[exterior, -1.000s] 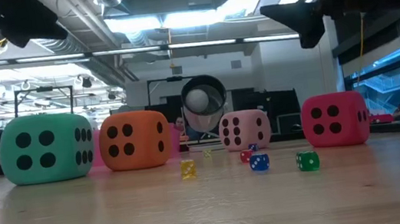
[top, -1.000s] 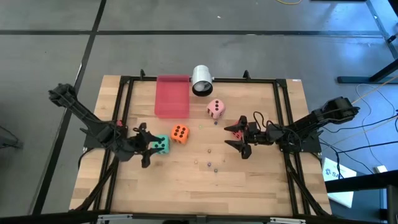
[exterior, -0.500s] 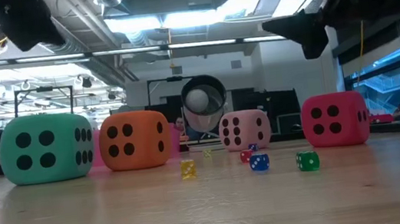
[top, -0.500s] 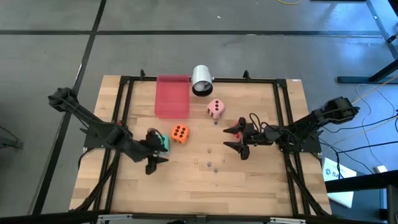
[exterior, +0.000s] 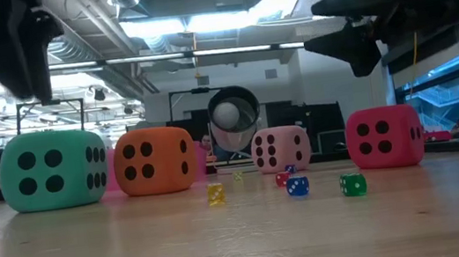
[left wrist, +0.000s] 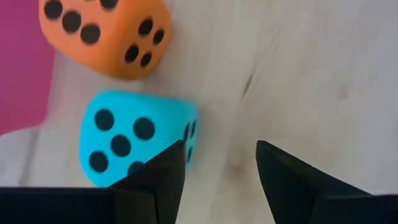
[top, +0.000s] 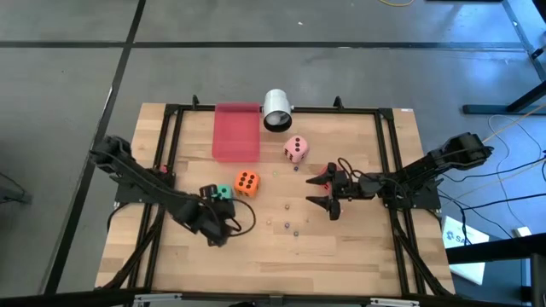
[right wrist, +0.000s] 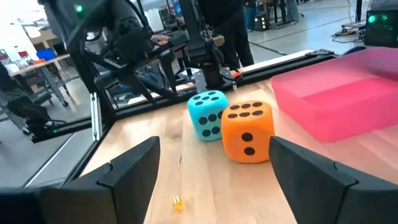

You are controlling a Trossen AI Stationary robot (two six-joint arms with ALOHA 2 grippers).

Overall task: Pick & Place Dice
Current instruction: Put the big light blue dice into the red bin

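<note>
While left gripper [top: 223, 228] hangs half open, fingers empty, above green die [top: 221, 194]: approach step; next, reach toward twelve o'clock.

The robot has two arms, both dark, almost black, built from thin straight links with thicker round joints. The left arm [top: 145, 183] has a green die near its wrist, and a thin black cable loops beside it. The right arm [top: 426, 170] has thin black cables curling over its wrist. Each gripper ends in two flat, pointed, matte black fingers [right wrist: 314, 171] with angular edges, wider at the base.
</note>
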